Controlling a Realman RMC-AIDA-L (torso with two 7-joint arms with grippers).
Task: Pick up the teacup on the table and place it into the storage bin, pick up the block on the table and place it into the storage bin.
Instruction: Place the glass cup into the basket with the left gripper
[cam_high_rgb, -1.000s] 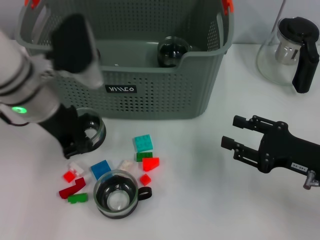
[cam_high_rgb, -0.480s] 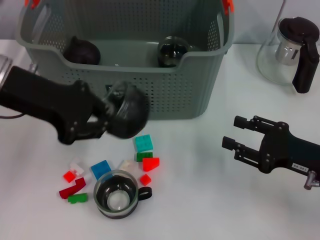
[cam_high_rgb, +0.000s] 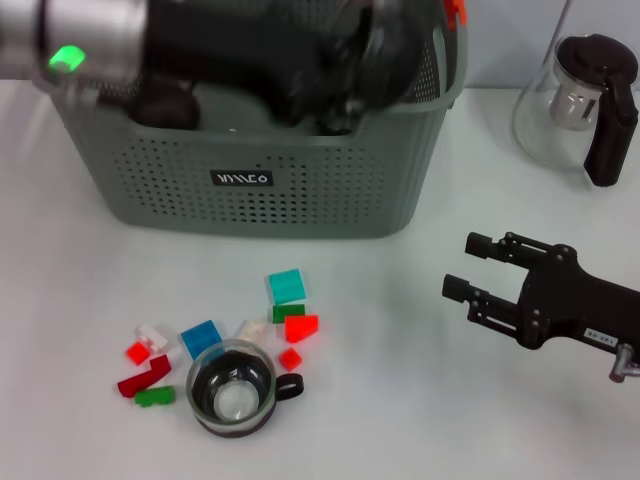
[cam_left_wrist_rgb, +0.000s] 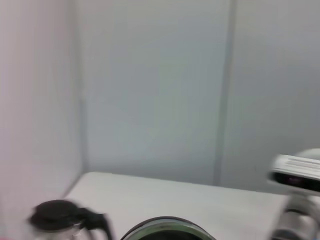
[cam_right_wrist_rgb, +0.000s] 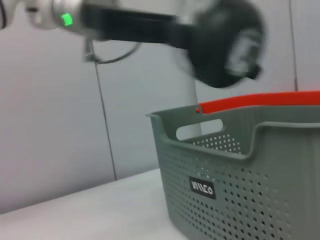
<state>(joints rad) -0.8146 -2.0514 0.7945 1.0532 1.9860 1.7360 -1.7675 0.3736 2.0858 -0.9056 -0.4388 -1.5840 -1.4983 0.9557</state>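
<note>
Teacup (cam_high_rgb: 390, 50) blurred in left end effector (cam_high_rgb: 355, 60) above storage bin (cam_high_rgb: 300, 190), orientation unclear, right end effector (cam_high_rgb: 468, 268) open.

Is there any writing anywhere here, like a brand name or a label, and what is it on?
Bin, black front label: white letters, too blurred to read for sure; roughly "VILLCO". The right wrist view shows the same label, no clearer.
Right gripper, small white sticker: print too small to read.
Left arm, white tag in the left wrist view: blurred, unreadable.
Teapot, cup and blocks: no writing visible.
</note>
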